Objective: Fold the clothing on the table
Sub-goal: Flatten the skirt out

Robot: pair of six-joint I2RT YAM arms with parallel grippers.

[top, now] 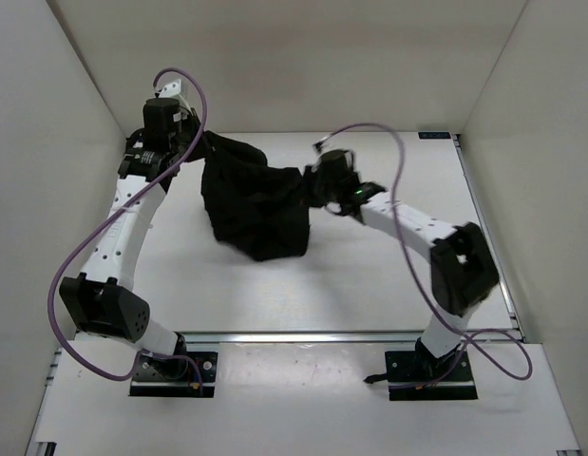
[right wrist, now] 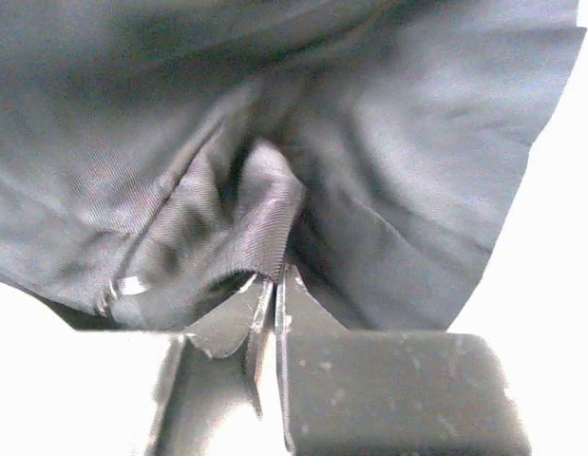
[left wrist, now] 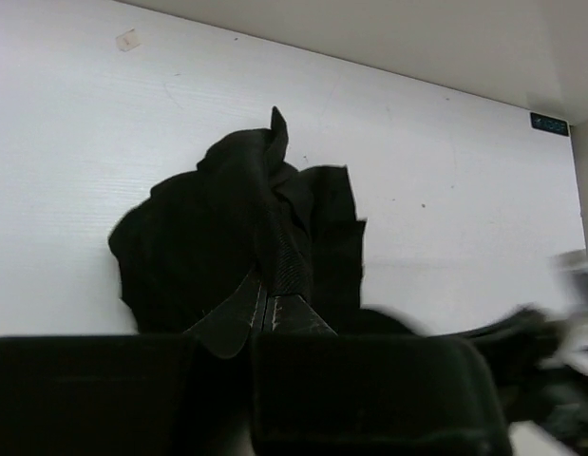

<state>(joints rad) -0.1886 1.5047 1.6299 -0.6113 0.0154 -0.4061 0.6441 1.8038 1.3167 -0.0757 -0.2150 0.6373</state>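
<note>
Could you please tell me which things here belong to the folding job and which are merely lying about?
Part of the job: clothing; table; left gripper and right gripper, both shut on the clothing.

Just there: purple cables; blue label at the far right; scrap of tape on the table.

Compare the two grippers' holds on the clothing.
The left gripper pinches a thin bunched strand at the clothing's far left end; the right gripper pinches a broader fold on its right edge. The left sits nearer the back wall, the right nearer the table's middle. Both are shut on it.
</note>
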